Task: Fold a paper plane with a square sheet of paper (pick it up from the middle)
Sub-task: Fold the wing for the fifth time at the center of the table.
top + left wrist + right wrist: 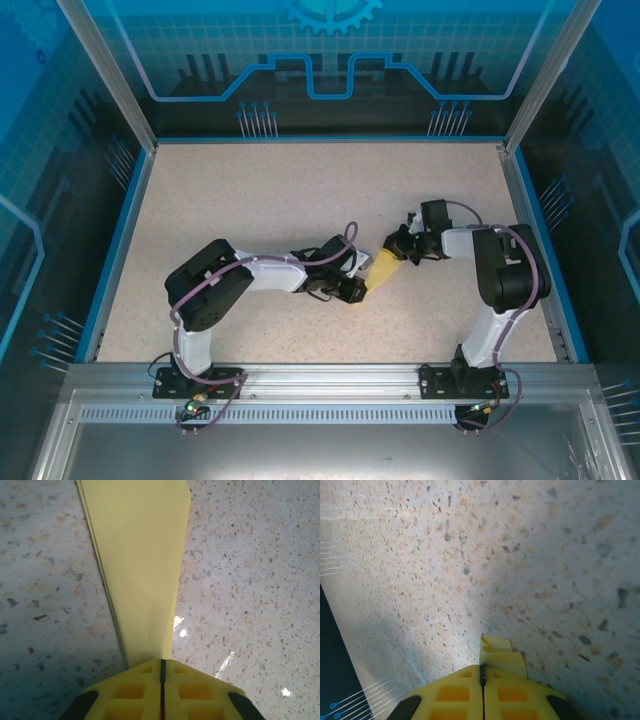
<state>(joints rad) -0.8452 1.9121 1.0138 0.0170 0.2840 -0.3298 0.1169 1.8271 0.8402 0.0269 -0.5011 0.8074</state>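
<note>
From where I stood, the two arms met near the middle of the speckled table point(300, 200), and the paper plane point(384, 268) was held between them, a slim yellow wedge. The left gripper point(162, 664) had its fingers pressed together on the narrow tip, and the paper widened away from it (its layered edges showed along one side). The right gripper point(482, 670) was pinched tight on the other end, a small folded corner poking out past its fingertips.
</note>
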